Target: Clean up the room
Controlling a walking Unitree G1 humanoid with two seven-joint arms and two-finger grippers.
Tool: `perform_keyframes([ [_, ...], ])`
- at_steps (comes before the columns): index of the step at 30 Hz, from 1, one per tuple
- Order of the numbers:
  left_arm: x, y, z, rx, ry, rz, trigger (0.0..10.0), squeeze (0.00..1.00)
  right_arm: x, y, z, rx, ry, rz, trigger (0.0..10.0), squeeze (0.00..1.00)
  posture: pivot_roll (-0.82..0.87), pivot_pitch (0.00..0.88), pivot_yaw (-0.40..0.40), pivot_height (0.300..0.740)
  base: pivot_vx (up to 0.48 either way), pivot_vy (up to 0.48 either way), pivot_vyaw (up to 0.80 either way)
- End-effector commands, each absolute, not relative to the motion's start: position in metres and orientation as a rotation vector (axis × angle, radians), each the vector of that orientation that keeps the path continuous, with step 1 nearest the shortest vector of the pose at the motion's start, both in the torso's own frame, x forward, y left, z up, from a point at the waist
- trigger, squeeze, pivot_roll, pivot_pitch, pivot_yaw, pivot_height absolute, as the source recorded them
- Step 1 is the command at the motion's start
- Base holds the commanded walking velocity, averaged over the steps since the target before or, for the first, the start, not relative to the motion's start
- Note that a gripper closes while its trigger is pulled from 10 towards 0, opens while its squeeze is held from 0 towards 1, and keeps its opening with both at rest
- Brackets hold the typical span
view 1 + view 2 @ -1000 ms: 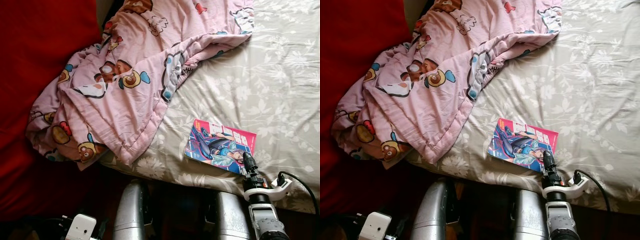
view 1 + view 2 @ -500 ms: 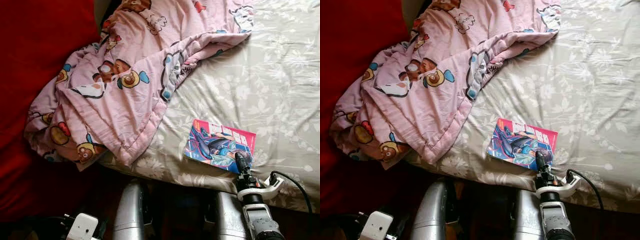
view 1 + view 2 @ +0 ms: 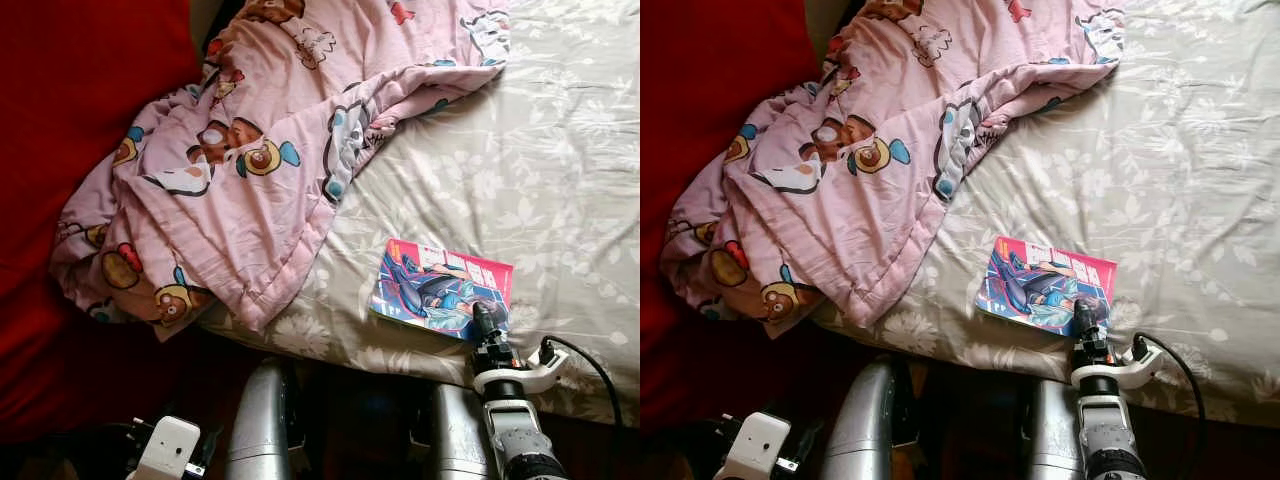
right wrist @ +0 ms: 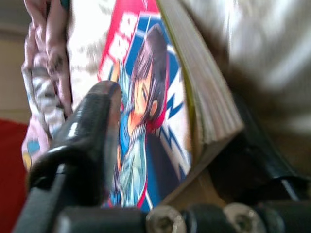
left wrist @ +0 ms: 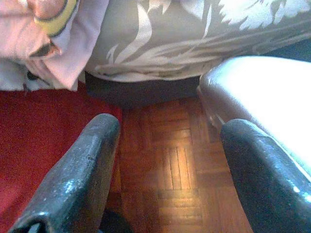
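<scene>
A comic book [image 3: 443, 290] with a bright cover lies flat near the front edge of the bed [image 3: 560, 150]. My right gripper [image 3: 486, 325] sits at the book's near right corner. Seen from the right wrist, the comic book [image 4: 146, 111] has its corner between the fingers of the right gripper [image 4: 180, 111]: one finger [image 4: 92, 131] lies over the cover, the other is under the page edge, and they stand wide apart, open. My left gripper [image 5: 167, 165] hangs open and empty low beside the bed.
A crumpled pink cartoon blanket [image 3: 250, 170] spills over the bed's left side toward the floor. Red fabric [image 3: 60, 120] covers the area on the left. Wooden floor [image 5: 170, 160] shows under the bed's edge. My silver legs [image 3: 260, 420] stand against the bed front.
My right gripper has shifted a little to the left along the book's near edge and now straddles its corner. The book and blanket have not moved.
</scene>
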State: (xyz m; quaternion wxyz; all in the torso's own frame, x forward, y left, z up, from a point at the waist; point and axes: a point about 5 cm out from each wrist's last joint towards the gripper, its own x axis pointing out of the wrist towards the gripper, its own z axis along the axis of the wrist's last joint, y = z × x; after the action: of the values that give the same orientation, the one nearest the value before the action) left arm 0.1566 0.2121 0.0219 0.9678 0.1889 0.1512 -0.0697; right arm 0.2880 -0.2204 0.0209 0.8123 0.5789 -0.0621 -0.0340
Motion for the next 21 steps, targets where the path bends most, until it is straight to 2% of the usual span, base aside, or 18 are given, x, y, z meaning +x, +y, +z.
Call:
perform_keyframes([
  [1, 0.147, 0.221, 0.012, 0.386, 0.380, -0.114, 10.0, 0.00, 0.286, -0.220, 0.020, 1.238, -0.150, -0.107, 0.0, 0.00, 0.19, 0.372, 0.175, 0.583, 0.000, 0.000, 0.00],
  [10, 0.155, 0.221, 0.008, 0.381, 0.375, -0.108, 10.0, 0.00, 0.284, -0.208, 0.017, 1.165, -0.132, -0.179, 0.0, 0.00, 0.18, 0.344, 0.166, 0.583, 0.000, 0.000, 0.00],
  [17, 0.166, 0.220, 0.003, 0.383, 0.370, -0.106, 10.0, 0.00, 0.275, -0.192, 0.010, 1.183, -0.107, -0.188, 0.0, 0.00, 0.16, 0.309, 0.155, 0.583, 0.000, 0.000, 0.00],
  [21, 0.172, 0.221, 0.001, 0.385, 0.368, -0.099, 10.0, 0.00, 0.277, -0.191, 0.012, 1.187, -0.109, -0.185, 0.0, 0.00, 0.15, 0.281, 0.146, 0.583, 0.000, 0.000, 0.00],
])
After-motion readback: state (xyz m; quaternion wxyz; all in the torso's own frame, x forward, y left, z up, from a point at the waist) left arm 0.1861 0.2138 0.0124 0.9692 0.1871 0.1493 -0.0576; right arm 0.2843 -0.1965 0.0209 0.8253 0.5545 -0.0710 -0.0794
